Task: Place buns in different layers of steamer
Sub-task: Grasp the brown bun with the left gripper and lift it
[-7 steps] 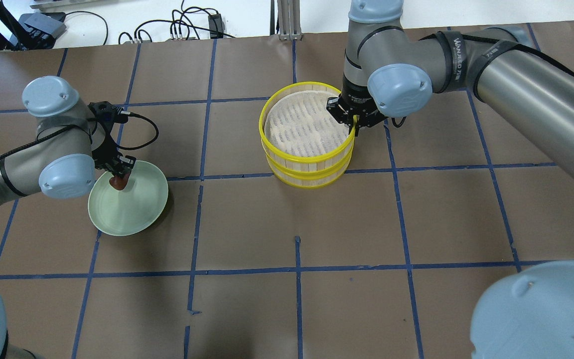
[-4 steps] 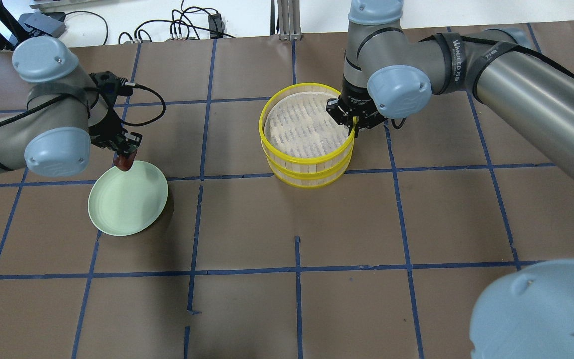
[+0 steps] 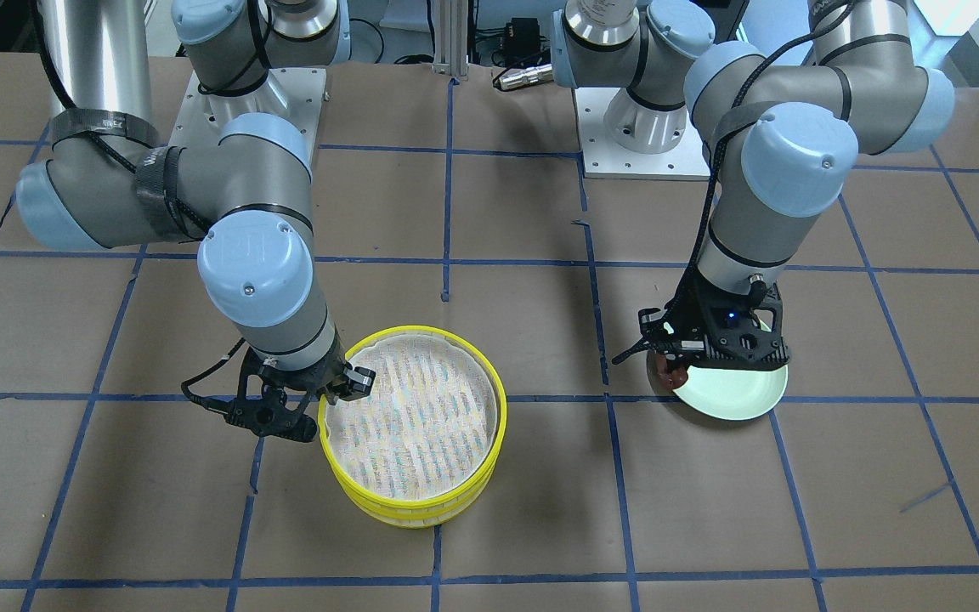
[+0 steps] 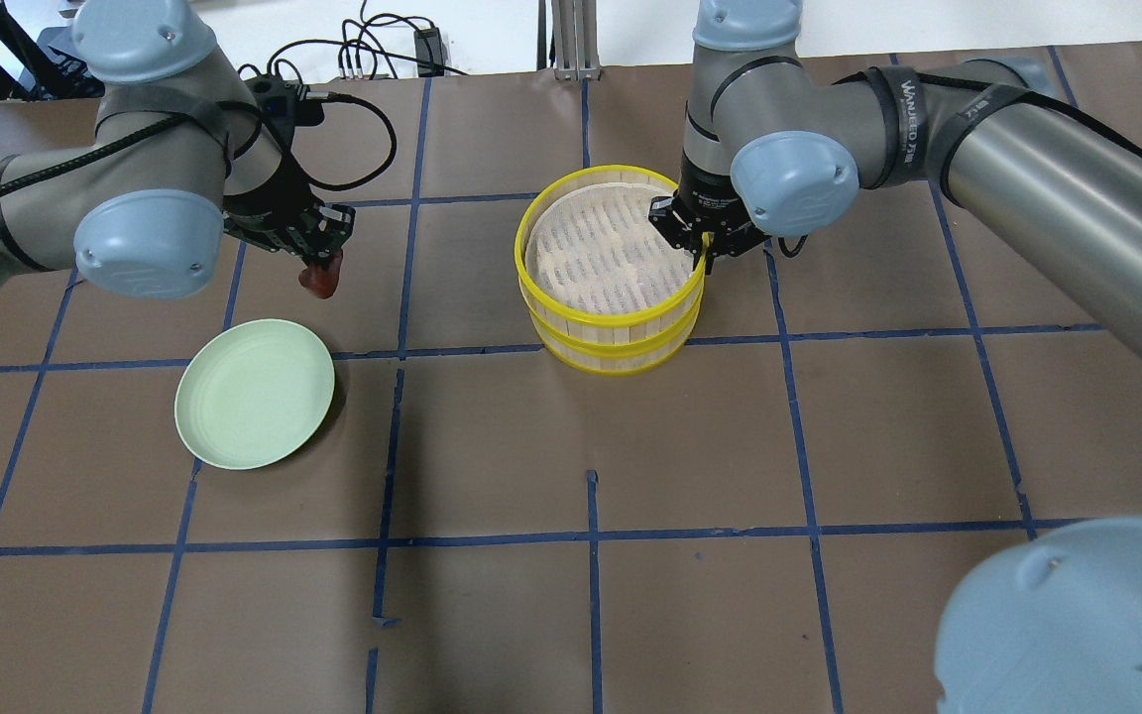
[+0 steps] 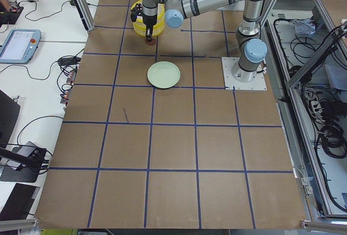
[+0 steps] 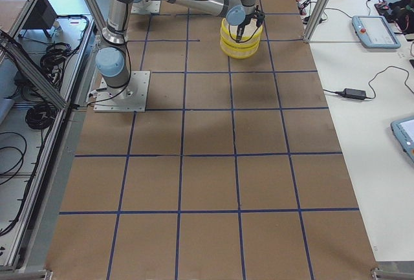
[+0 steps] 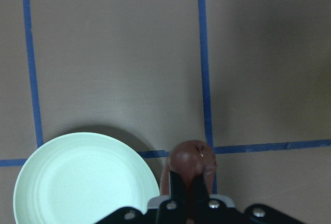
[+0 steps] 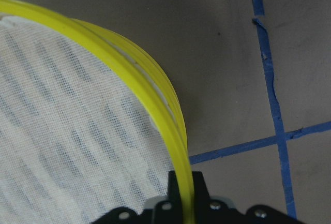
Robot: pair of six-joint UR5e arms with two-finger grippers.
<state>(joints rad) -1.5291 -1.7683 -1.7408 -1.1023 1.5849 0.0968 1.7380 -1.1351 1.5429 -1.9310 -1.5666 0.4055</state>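
Observation:
My left gripper (image 4: 321,268) is shut on the dark reddish-brown bun (image 4: 319,284) and holds it above the bare table, up and right of the plate. The bun also shows in the front view (image 3: 669,378) and the left wrist view (image 7: 190,161). The two steamer layers are stacked, the top layer (image 4: 523,288) on the lower layer (image 4: 586,364). The top layer's cloth bottom is bare. My right gripper (image 4: 706,256) is shut on the top layer's yellow rim (image 8: 155,97) at its right side. The white bun is hidden or out of view.
A pale green plate (image 4: 254,394) lies bare on the table, left of the steamer and near my left gripper; it also shows in the left wrist view (image 7: 77,182). Blue tape lines grid the brown table. Cables lie beyond the far edge.
My left gripper has lifted the brown bun off the plate and carried it away from the robot and to the right, towards the steamer. The right arm and steamer have not moved.

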